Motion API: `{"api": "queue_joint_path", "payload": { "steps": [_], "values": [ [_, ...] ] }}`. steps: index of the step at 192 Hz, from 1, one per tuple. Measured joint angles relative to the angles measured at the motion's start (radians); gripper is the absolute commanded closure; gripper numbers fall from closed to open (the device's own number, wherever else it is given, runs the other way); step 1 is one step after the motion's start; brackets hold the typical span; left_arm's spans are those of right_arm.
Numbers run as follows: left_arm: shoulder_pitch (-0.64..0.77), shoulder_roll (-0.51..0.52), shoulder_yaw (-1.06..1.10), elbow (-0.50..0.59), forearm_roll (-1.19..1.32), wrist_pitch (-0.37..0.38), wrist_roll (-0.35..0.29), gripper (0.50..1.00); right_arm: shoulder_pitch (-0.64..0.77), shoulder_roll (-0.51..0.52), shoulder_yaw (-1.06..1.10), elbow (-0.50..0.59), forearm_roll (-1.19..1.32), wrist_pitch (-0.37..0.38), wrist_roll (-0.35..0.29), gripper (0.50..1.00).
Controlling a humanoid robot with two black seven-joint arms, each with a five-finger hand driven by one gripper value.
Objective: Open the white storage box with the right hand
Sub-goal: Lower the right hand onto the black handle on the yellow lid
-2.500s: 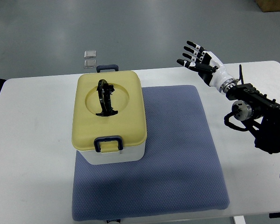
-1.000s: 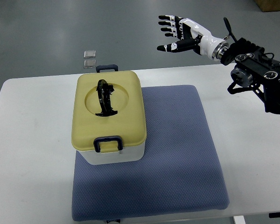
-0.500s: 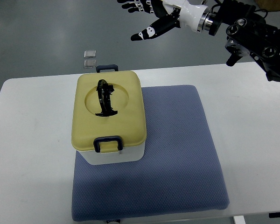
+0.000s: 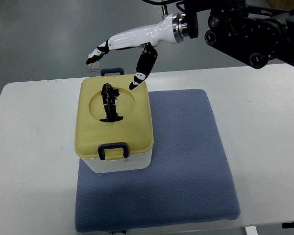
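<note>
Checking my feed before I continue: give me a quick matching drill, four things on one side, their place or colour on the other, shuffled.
Things:
1. lid
2. carry handle
3. mat
4. right hand

Descriptions:
A. blue-grey, spread on the table under the box
B. yellow, shut on the white storage box
C. open, above the box's far end
D. black, lying in the lid's round recess

Pairs: 1-B, 2-D, 3-A, 4-C

storage box [image 4: 115,128] on mat [image 4: 186,161], mat on table [image 4: 34,161], right hand [image 4: 130,44] above box
</note>
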Motion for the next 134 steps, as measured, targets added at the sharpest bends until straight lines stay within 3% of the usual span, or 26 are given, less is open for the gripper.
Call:
{"api": "queue_joint_path", "payload": {
  "steps": [34, 134],
  "values": [
    [0.0, 0.0, 0.0, -0.001, 0.0, 0.0, 0.0, 0.5, 0.041, 0.071, -0.007, 0.005, -0.029, -0.003, 0.0, 0.579],
    [0.0, 0.0, -0.001, -0.002, 0.0, 0.0, 0.0, 0.5, 0.13, 0.154, -0.1, 0.018, -0.211, -0.03, 0.0, 0.579]
  ]
}}
